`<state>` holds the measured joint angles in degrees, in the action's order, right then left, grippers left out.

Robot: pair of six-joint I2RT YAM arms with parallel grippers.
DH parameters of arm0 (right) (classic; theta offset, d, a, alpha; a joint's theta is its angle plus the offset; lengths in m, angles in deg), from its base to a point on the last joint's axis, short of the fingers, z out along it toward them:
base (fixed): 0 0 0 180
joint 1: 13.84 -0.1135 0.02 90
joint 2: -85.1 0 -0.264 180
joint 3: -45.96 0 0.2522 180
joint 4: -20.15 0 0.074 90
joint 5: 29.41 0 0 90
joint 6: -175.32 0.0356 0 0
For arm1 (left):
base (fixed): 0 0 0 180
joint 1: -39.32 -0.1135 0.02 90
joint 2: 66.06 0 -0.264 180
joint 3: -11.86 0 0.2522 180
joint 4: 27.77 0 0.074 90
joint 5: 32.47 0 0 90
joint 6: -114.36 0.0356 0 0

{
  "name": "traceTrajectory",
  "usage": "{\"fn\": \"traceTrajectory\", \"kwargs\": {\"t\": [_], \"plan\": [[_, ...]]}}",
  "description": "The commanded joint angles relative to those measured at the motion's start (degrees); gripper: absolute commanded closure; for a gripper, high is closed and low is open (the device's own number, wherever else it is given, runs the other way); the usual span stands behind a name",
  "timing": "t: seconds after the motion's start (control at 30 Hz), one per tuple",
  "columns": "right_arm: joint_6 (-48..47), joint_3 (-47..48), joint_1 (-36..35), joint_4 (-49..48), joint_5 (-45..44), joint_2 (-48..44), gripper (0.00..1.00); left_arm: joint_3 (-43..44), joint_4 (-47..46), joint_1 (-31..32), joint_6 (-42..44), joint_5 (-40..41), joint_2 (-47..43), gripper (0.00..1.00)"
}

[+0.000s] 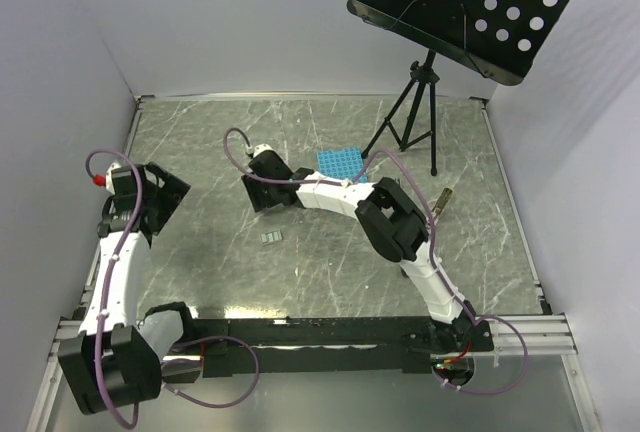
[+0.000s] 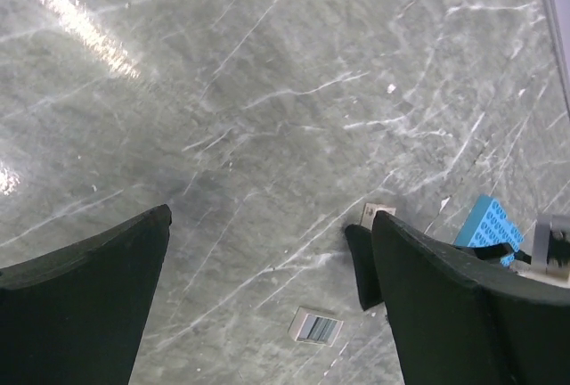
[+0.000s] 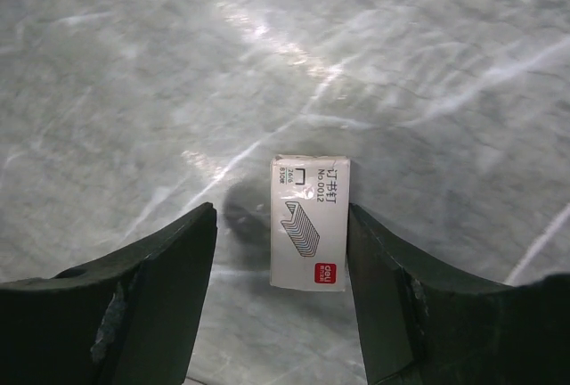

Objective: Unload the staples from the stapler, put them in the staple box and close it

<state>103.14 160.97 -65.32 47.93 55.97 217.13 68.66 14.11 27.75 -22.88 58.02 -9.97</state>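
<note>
Staples (image 1: pixel 270 239): small grey strips lying flat on the table (image 1: pixel 200 132), near its middle, just in front of the right gripper (image 1: pixel 262 190) and apart from it. In the left wrist view they (image 2: pixel 317 325) sit low between the left gripper's (image 2: pixel 274 216) fingers, on the surface. Stapler (image 1: pixel 441 200): probably the slim bar beside the right arm's elbow, well apart from the staples; too small to be sure.

Right gripper (image 3: pixel 283 216) has its jaws apart, straddling a white staple box (image 3: pixel 310 225) that lies flat. One finger is just beside the box edge, the other clear of it. Left gripper (image 1: pixel 160 197) has its jaws wide apart, over bare table at the left side, gripping nothing.

Blue studded plate (image 1: pixel 338 162) lies just behind the right arm.

The table is grey marble-pattern with white veins and bright glare streaks. Plain white walls (image 1: pixel 250 22) close it on three sides. A black perforated music stand (image 1: pixel 470 2) on a tripod (image 1: pixel 410 122) stands at the back right.
</note>
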Motion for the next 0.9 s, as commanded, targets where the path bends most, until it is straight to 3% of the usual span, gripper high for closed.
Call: {"fn": "traceTrajectory", "kwargs": {"t": [0.0,0.37,0.63,0.87], "plan": [[-1.65,-2.11,-3.53,-3.56,6.90,-2.30,0.34,-1.47,-1.49,-1.61,-2.33,-3.74,2.52,0.01],[-5.79,-2.55,-8.37,-4.26,11.74,-3.70,0.34,-4.46,-5.27,-3.19,-1.98,-8.93,5.34,0.08],[-12.10,-13.08,-7.06,-8.47,13.76,-14.77,0.24,-7.00,-7.46,-3.19,-1.36,-14.37,7.27,0.16],[-22.73,-22.92,-1.70,-11.64,29.39,-20.49,0.19,-12.27,-14.22,-3.19,-1.62,-23.42,8.32,0.26]]}}
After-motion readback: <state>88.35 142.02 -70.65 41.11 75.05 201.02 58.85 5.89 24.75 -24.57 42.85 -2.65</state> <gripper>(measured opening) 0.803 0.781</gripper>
